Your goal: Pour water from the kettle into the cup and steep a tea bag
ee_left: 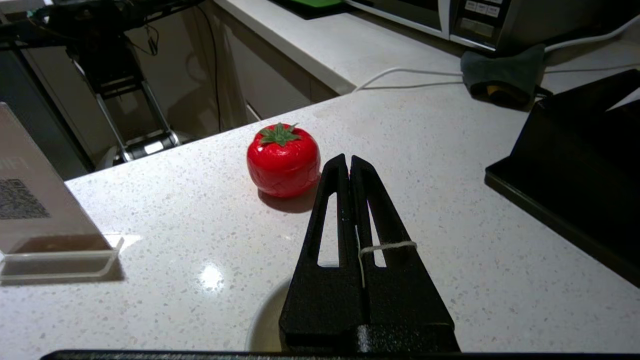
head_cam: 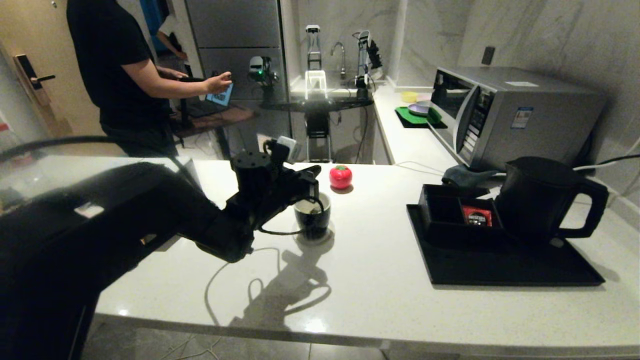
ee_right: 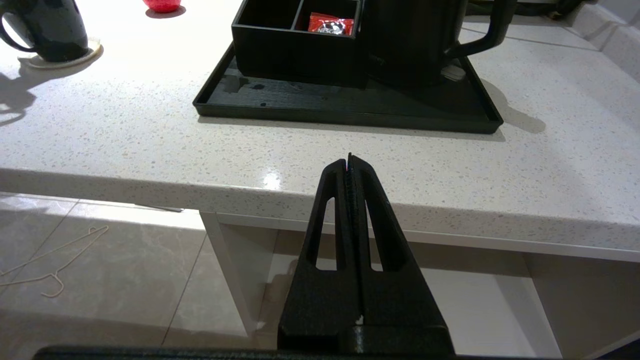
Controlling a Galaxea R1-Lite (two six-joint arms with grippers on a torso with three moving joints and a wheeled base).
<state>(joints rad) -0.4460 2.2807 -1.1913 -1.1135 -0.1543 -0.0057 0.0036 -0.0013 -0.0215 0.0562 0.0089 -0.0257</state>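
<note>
The cup [head_cam: 312, 218], glossy black with a white inside, stands on a round coaster at the counter's middle; it also shows in the right wrist view [ee_right: 50, 30]. Just above its rim my left gripper [head_cam: 315, 186] is shut on a white tea bag string [ee_left: 387, 246], which is pinched between the fingers and looped over one finger [ee_left: 395, 235]. A small pale shape lies inside the cup; water I cannot make out. The matte black kettle [head_cam: 537, 200] stands upright on the black tray [head_cam: 500, 272] at the right. My right gripper [ee_right: 349, 159] is shut and empty, low before the counter's front edge.
A red tomato-shaped object [head_cam: 340, 176] sits just behind the cup. The low black compartment box [head_cam: 445, 220] with a red sachet [head_cam: 476, 216] shares the tray. A microwave [head_cam: 510, 115] and a grey cloth [head_cam: 465, 175] are at the back right. A person [head_cam: 120, 75] stands far left.
</note>
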